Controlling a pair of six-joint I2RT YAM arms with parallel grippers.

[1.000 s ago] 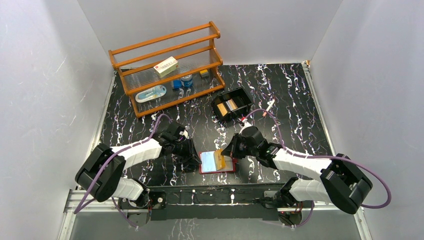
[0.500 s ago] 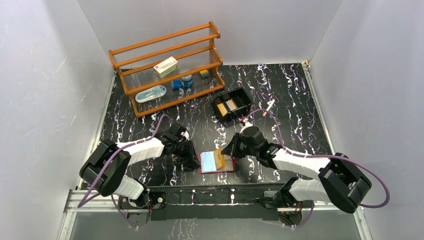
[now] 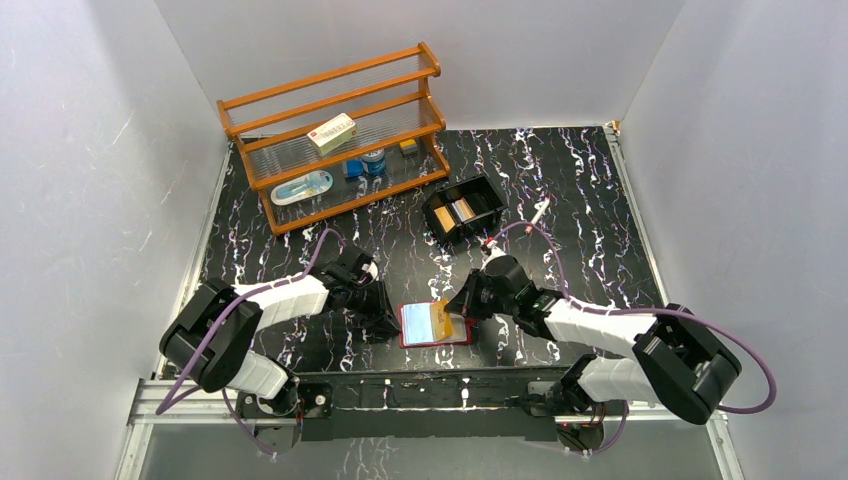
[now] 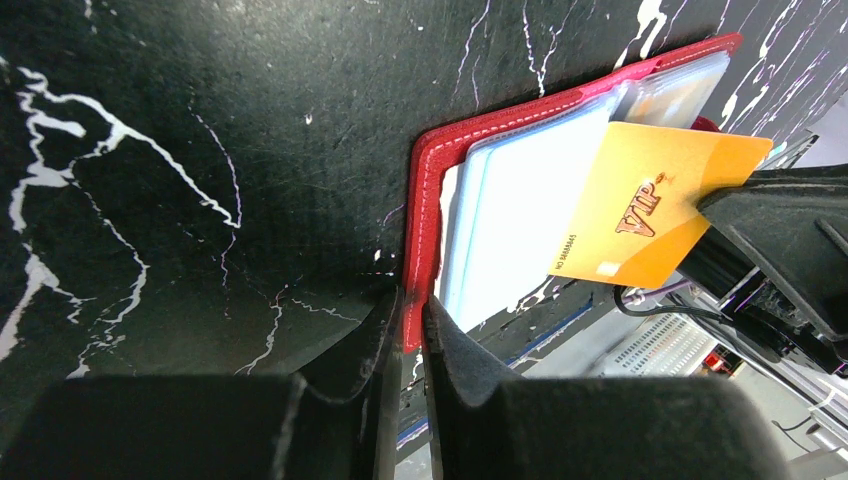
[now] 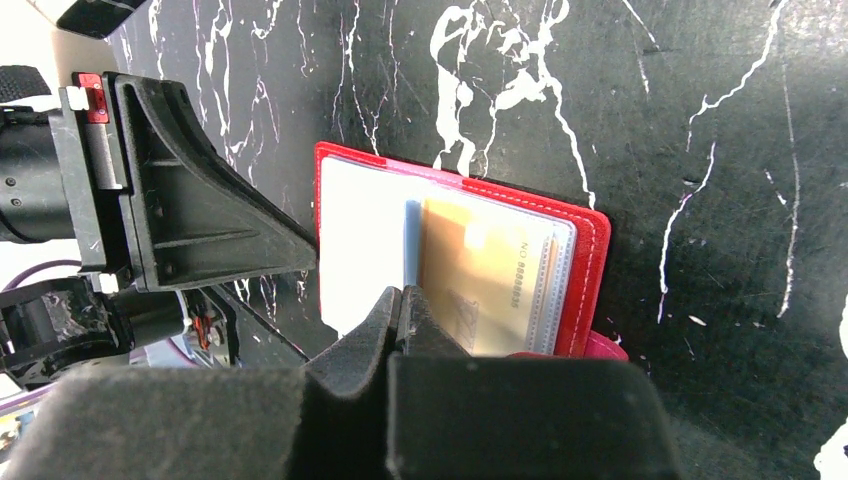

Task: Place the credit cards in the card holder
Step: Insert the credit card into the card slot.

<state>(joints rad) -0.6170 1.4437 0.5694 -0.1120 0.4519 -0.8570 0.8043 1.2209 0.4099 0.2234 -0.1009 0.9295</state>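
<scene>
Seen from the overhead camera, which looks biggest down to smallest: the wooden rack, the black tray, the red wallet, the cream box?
1. orange wooden two-shelf rack
2. black two-compartment plastic tray and open red folding wallet: too alike to rank
3. cream box with red label

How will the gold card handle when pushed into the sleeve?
The gold card looks thin but stiff: it juts out flat with the right fingers pinching one edge, so it should slide, not buckle. Its glossy face might slip in that grip. The card holder looks light; the left fingers pinching its edge probably stop it shifting.
</scene>
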